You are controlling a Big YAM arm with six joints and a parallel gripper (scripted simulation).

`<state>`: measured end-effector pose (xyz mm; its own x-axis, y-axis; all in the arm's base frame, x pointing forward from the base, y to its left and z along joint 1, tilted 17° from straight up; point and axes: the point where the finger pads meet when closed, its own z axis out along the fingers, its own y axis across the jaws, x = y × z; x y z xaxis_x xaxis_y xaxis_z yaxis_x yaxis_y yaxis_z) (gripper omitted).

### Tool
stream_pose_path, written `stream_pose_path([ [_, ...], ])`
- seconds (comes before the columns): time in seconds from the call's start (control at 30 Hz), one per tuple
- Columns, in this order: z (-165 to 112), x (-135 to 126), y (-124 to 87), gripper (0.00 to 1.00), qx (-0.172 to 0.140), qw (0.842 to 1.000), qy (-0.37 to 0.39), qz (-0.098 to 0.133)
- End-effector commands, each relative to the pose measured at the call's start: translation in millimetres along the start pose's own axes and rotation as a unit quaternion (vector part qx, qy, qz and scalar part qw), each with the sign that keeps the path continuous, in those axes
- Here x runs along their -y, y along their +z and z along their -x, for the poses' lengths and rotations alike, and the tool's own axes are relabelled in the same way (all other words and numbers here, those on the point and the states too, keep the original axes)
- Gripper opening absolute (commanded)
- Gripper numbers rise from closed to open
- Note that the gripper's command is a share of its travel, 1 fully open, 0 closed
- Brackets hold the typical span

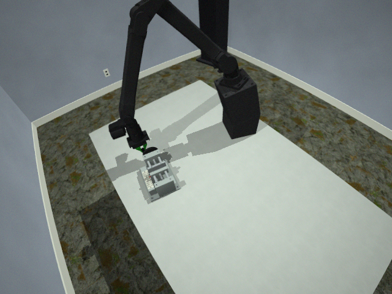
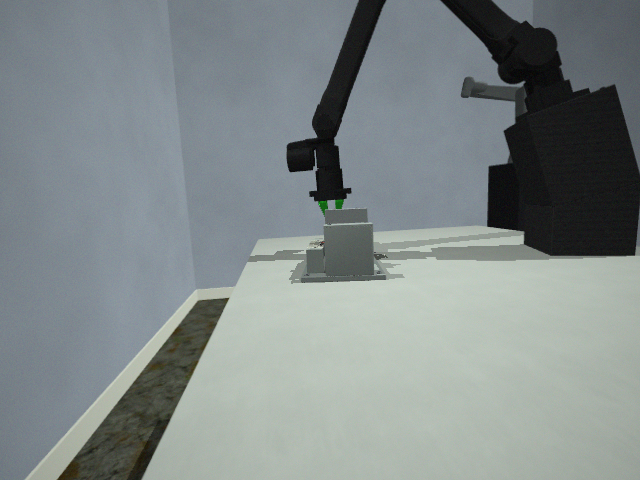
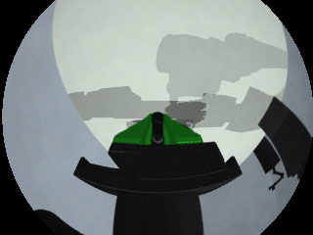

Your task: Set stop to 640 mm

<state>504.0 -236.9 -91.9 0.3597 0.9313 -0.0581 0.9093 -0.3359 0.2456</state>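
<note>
A small grey stop fixture point(image 1: 158, 175) stands on a flat base plate near the left side of the white table; it also shows in the exterior view point(image 2: 345, 246). A scale strip with marks point(image 1: 146, 179) runs along its left side. A dark handwheel point(image 1: 149, 149) sits at its far end. My gripper point(image 1: 141, 147) with green fingers reaches down toward the handwheel and is not shut on it. In the exterior view the green fingers point(image 2: 330, 205) sit just behind the fixture's top. In the wrist view the fingers are close together; the handwheel is hidden there.
The arm's black base block point(image 1: 239, 104) stands at the back of the table point(image 1: 240, 202). The table's left edge is close to the fixture, with mottled floor point(image 1: 76, 177) below it.
</note>
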Motion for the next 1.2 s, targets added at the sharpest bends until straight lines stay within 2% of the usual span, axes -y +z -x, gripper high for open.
stream_pose_path([
  [0.0, 6.7, -24.5, 7.5, 0.06, 0.004, 0.999, 0.004, 0.034],
  [0.07, 6.2, -6.1, 16.6, 0.06, 0.003, 1.0, 0.004, 0.021],
  [0.17, 6.6, -5.2, 18.5, 0.06, 0.003, 1.0, 0.004, 0.021],
  [0.2, 7.3, -18.3, 16.1, 0.06, 0.004, 0.999, 0.005, 0.033],
  [0.63, 7.1, 8.4, 30.9, 0.06, 0.003, 1.0, 0.005, 0.018],
  [0.73, 7.2, 9.0, 31.9, 0.06, 0.003, 1.0, 0.005, 0.019],
  [0.77, 8.2, 0.1, 30.5, 0.06, 0.004, 1.0, 0.006, 0.027],
  [0.83, 7.5, 8.6, 33.4, 0.06, 0.003, 1.0, 0.005, 0.021],
  [0.93, 7.8, 5.2, 32.8, 0.06, 0.003, 1.0, 0.005, 0.024],
  [1.17, 7.1, 16.8, 36.5, 0.06, 0.003, 1.0, 0.005, 0.018],
])
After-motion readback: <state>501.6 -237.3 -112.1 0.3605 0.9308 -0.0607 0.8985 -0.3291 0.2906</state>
